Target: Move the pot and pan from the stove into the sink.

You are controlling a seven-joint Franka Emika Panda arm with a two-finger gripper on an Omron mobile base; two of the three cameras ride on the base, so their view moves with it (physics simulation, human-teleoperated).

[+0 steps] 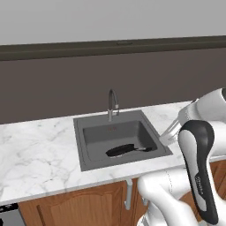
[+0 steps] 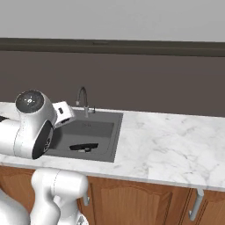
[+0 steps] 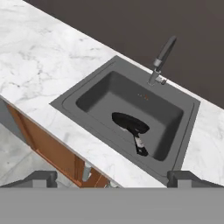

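The black pan (image 3: 130, 123) lies on the floor of the dark grey sink (image 3: 65, 103), its long handle pointing toward the front right corner. It also appears in the basin (image 1: 80, 129) as a shallow black pan (image 1: 121, 150), and again as the pan (image 2: 81, 147) in the sink (image 2: 117, 132). My gripper (image 3: 113, 179) hovers above the sink's front edge, open and holding nothing, well clear of the pan. The pot and the stove are out of view.
A curved metal faucet (image 3: 162, 59) stands at the back of the sink. White marble counter (image 1: 35, 150) runs to both sides, with wooden cabinet doors (image 1: 84, 207) below and a dark wall behind. My own arm (image 1: 198, 167) rises at the right.
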